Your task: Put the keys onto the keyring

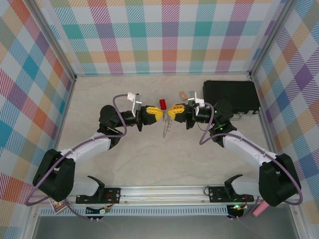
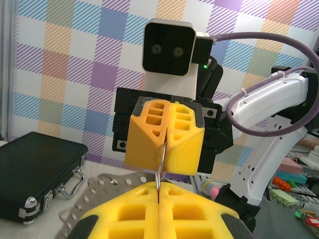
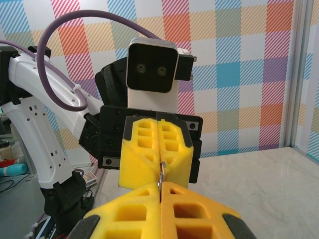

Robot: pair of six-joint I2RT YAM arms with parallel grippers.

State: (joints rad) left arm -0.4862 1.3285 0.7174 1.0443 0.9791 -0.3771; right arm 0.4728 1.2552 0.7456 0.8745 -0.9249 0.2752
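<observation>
Upper left of the centre in the top view, the left gripper (image 1: 159, 115) points to the right with its yellow fingers pressed together. Just above the place where the two grippers meet, the red block (image 1: 162, 103) stands on the pale surface (image 1: 149, 159), apart from both grippers. From that meeting place a thin grey strip, the keyring (image 1: 166, 129), reaches down toward the lower part of the frame; it is seen almost edge-on, so its round shape does not show there. Directly to the right, the right gripper (image 1: 169, 113) points to the left, also clenched, with its tips almost touching the tips of the left one. Further right lies the small tan block (image 1: 183, 94), and after it the black case (image 1: 231, 95) in the upper right, closed and flat on the surface.

In the left wrist view the grey band of the keyring, with small holes along it, shows at the lower left, just beside the near yellow fingers. In the centre a metal sliver (image 2: 160, 169) runs from the seam of the near fingers up into the seam of the opposite gripper, so both grippers are clamped on it. In the right wrist view the same sliver shows a small loop. Whether it is the key or a loop of the keyring cannot be told.
</observation>
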